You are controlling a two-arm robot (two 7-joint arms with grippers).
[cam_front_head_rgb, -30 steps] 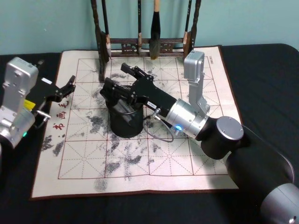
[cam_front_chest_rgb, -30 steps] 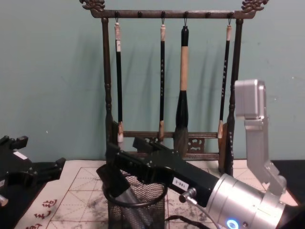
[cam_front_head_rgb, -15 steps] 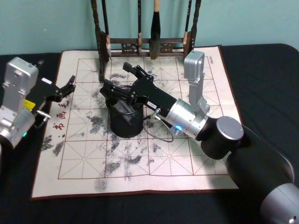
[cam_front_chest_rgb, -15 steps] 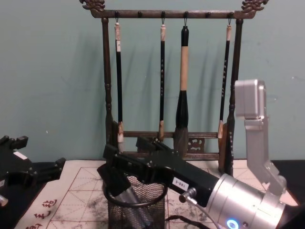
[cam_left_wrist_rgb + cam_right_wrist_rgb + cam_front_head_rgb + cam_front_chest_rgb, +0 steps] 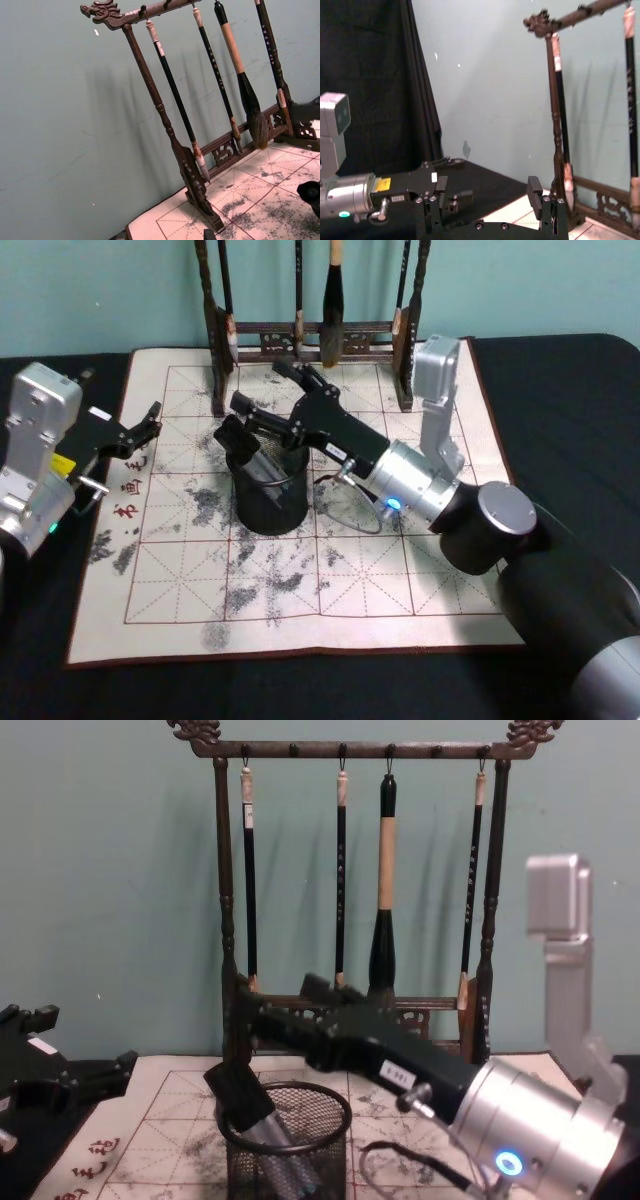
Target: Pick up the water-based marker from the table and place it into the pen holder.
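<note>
The black wire-mesh pen holder (image 5: 270,502) (image 5: 288,1148) stands on the ink-stained practice mat. The water-based marker (image 5: 244,447) (image 5: 246,1104) leans inside it, grey barrel down in the mesh and black cap sticking out over the left side of the rim. My right gripper (image 5: 262,388) (image 5: 278,1004) (image 5: 485,196) hovers just above and behind the holder, open, with nothing between its fingers and clear of the marker. At the mat's left edge my left gripper (image 5: 140,430) (image 5: 62,1072) sits parked and open.
A tall dark wooden brush rack (image 5: 300,340) (image 5: 350,880) (image 5: 175,145) hung with several calligraphy brushes stands close behind the holder and the right gripper. The gridded mat (image 5: 300,590) lies on a black tablecloth, with open mat in front of the holder.
My right gripper has let go of the marker, risen off the pen holder and drawn back toward the rack. The marker stays leaning in the holder. The left arm has not moved.
</note>
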